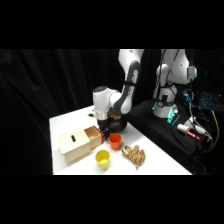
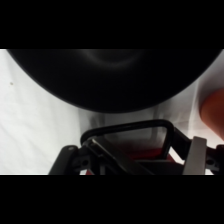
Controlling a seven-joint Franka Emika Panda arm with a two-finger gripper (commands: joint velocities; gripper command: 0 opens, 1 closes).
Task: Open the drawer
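1. Yellow cup (image 1: 102,158) is sitting nearest, clear of the drawer's path.
2. Drawer (image 1: 93,138) is sticking partly out of its box (image 1: 73,145).
3. Gripper (image 1: 105,131) is hanging at the drawer's front, presumably to pull; whether it is gripping, I cannot tell.

Side view soft overall, edges smeared. Counter (image 1: 65,122) lit bright from above against a black backdrop, faint shadows under objects. Wrist view heavily defocused: big dark round shape (image 2: 110,75) fills the top, counter beside it blown out white, orange blur at right edge.
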